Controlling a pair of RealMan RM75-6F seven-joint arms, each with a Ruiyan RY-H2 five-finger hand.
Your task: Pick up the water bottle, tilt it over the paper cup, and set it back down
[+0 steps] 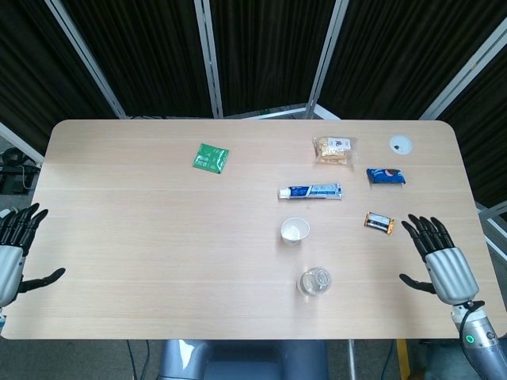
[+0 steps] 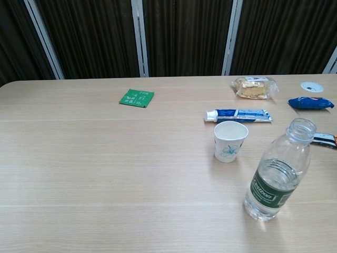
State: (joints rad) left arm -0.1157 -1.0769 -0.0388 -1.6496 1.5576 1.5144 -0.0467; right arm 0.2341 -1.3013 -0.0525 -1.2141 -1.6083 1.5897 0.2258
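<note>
The clear water bottle (image 1: 315,282) (image 2: 279,172) stands upright and uncapped near the table's front edge, with a green label and some water in it. Just behind it sits the white paper cup (image 1: 295,230) (image 2: 230,140), upright. My right hand (image 1: 438,259) hovers open at the table's right edge, well apart from the bottle, fingers spread; the chest view does not show it. At the far left edge my left hand (image 1: 12,249) is open and holds nothing.
On the table (image 1: 158,229) lie a toothpaste tube (image 1: 310,191) (image 2: 238,115), a green sachet (image 1: 210,157) (image 2: 136,98), a clear snack bag (image 1: 333,149), a blue snack pack (image 1: 386,176), a small orange-black bar (image 1: 379,222) and a white disc (image 1: 400,143).
</note>
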